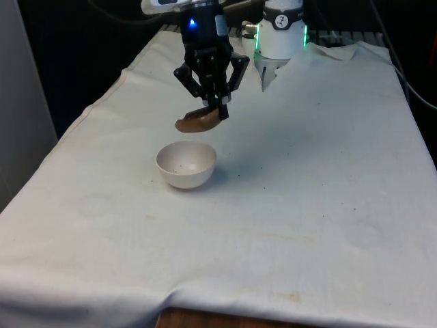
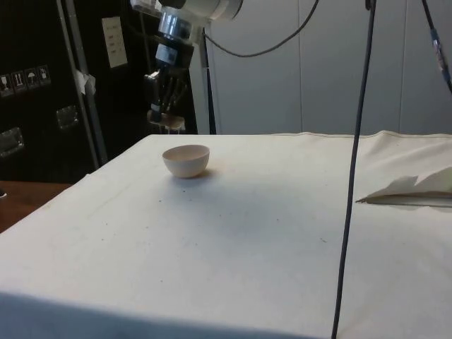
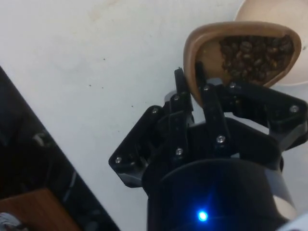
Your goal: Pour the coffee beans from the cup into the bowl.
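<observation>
A brown wooden cup (image 1: 198, 120) hangs tilted in the air, its rim pinched by my gripper (image 1: 217, 108), which is shut on it. In the wrist view the cup (image 3: 207, 53) holds dark coffee beans (image 3: 255, 55) gathered toward its far side, and my gripper (image 3: 191, 94) clamps the near rim. A white bowl (image 1: 186, 165) stands on the cloth just below and in front of the cup; its inside looks bare. From the side, my gripper (image 2: 164, 116) hovers above and to the left of the bowl (image 2: 186, 159). The bowl's rim (image 3: 293, 14) lies right beyond the cup.
The white cloth (image 1: 307, 205) covers the table, with a raised fold (image 2: 413, 189) toward the robot's end. A black cable (image 2: 357, 169) hangs down in the side view. The table's left edge (image 1: 82, 119) lies close to the bowl.
</observation>
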{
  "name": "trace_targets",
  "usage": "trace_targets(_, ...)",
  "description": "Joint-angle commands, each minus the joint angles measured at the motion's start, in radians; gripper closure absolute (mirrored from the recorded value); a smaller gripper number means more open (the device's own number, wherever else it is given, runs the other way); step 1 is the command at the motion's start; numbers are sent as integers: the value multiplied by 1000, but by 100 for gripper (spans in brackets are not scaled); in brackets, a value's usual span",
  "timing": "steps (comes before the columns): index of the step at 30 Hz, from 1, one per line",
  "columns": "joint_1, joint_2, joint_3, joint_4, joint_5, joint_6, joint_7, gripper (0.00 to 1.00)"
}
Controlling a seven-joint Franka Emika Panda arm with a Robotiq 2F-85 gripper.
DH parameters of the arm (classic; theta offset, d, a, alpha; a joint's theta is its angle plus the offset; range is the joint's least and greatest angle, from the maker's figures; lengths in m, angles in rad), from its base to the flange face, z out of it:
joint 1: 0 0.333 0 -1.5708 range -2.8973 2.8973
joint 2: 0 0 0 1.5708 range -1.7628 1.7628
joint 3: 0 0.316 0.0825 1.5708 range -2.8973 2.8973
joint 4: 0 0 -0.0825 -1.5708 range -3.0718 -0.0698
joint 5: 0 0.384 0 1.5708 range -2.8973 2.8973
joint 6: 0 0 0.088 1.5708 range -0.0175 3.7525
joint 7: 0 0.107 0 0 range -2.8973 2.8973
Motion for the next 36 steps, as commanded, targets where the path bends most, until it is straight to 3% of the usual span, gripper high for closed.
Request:
trace_targets(1,-11,-6,7,0,25,-7,-22,99)
trace_targets(6,-12,-8,-17,-3,97,-30,-93,99)
trace_targets(7,-1,0,-28,0,87,-27,-84,99)
trace_targets(8,-12,-7,-22,-3,109,-36,-105,99)
trace_targets(15,-12,-1,-55,-1,210,-78,-198,99)
trace_targets(16,-2,0,-63,-2,190,-72,-183,99)
trace_targets(17,-11,0,-59,-1,223,-83,-208,99)
trace_targets(18,-12,1,-62,0,235,-88,-218,99)
trace_targets(24,-12,12,-77,9,321,-122,-282,99)
trace_targets(25,-4,10,-84,2,307,-114,-273,99)
trace_targets(26,-13,14,-79,9,332,-126,-289,99)
trace_targets(33,-15,25,-94,11,418,-166,-350,99)
trace_targets(34,-14,26,-97,11,427,-172,-357,99)
trace_targets(35,-5,25,-103,6,419,-163,-351,99)
trace_targets(36,-14,27,-100,10,436,-178,-363,99)
